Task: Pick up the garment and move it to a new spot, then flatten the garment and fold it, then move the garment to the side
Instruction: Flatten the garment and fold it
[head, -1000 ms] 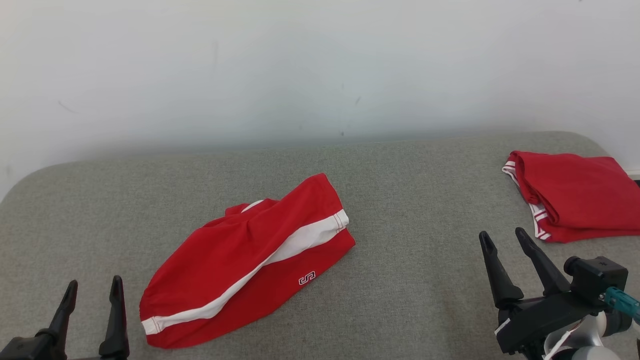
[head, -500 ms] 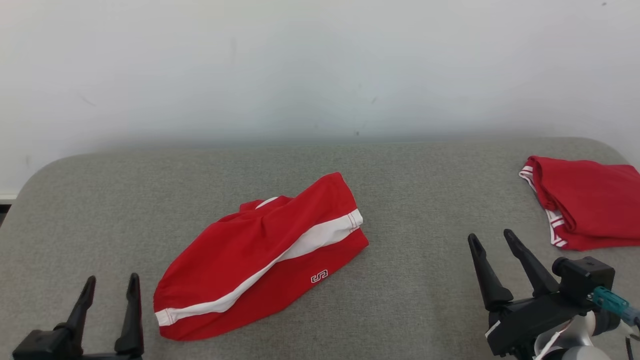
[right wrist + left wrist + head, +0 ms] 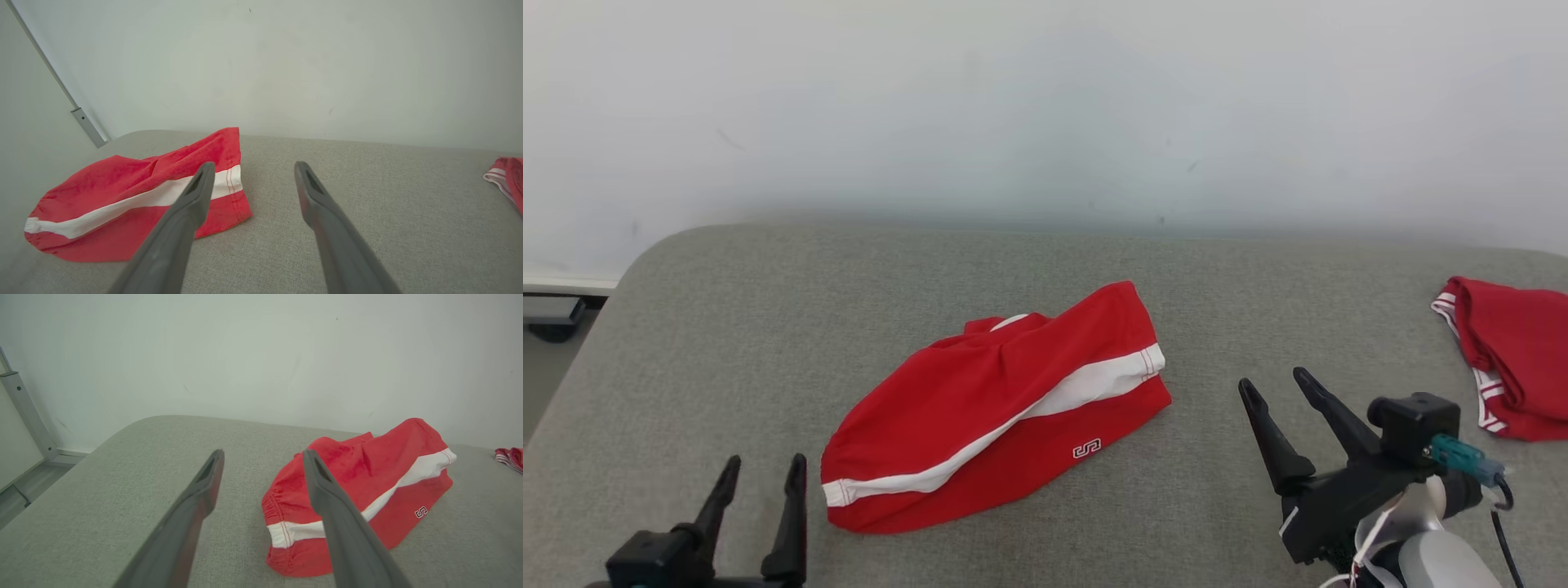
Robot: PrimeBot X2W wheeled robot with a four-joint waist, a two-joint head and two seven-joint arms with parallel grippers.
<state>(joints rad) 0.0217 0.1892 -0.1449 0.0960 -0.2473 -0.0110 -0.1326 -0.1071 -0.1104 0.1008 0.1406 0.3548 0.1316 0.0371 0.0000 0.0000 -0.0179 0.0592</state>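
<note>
The garment (image 3: 980,408) is a pair of red shorts with a white side stripe and a small white logo, lying crumpled and slanted on the grey padded surface (image 3: 727,327). My left gripper (image 3: 766,461) stands open near the front edge, just left of the garment's waistband end, apart from it. My right gripper (image 3: 1271,377) is open too, to the right of the leg hem, with a gap of bare surface between. In the left wrist view the garment (image 3: 367,473) lies behind the right finger of the gripper (image 3: 263,453). In the right wrist view the garment (image 3: 122,192) lies left of the gripper (image 3: 254,164).
A second red garment (image 3: 1515,367) with white trim lies folded at the far right edge; it also shows as a folded red garment (image 3: 506,179) in the right wrist view. A pale wall runs behind the surface. The surface's rounded left corner drops to the floor (image 3: 547,327).
The head camera has turned left, so the whole picture slid right. Against the garment, my right gripper has come closer to the leg hem. Both grippers stayed open.
</note>
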